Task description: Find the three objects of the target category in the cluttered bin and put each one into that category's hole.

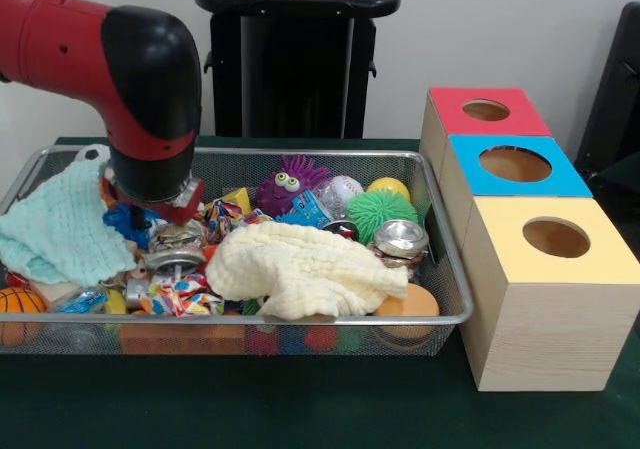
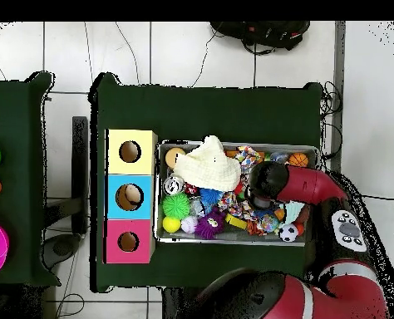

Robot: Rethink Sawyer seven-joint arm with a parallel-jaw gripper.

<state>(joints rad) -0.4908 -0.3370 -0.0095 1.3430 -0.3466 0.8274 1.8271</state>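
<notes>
The wire-mesh bin (image 1: 440, 184) sits on the green counter (image 1: 300, 399), packed with clutter, and the red and black arm (image 1: 140, 79) reaches down into its end farthest from the boxes, so that the bin's contents lie all around and under the arm's tip. The jaws themselves are hidden behind the wrist and the piled objects in the front view and under the arm in the overhead view, so I cannot tell whether they are parted, closed or holding anything. Directly below the wrist lie a crushed silver can (image 1: 176, 241) and colourful crinkled wrappers (image 1: 180, 297). On the side of the wrist away from the boxes, touching it in the front view, is a pale mint cloth (image 1: 60, 231), with an orange mini basketball (image 1: 18, 304) at the bin's corner beyond it. Toward the boxes from the wrist a cream cloth (image 1: 300, 269) is draped over the middle of the pile; past it are a second silver can (image 1: 402, 239), a green spiky ball (image 1: 380, 211), a purple spiky toy with eyes (image 1: 285, 187) and a yellow ball (image 1: 388, 186). Just beside the bin's far end stand three wooden boxes, each with a round hole: red-topped (image 1: 490, 111), blue-topped (image 1: 515, 164) and yellow-topped (image 1: 555, 239).
</notes>
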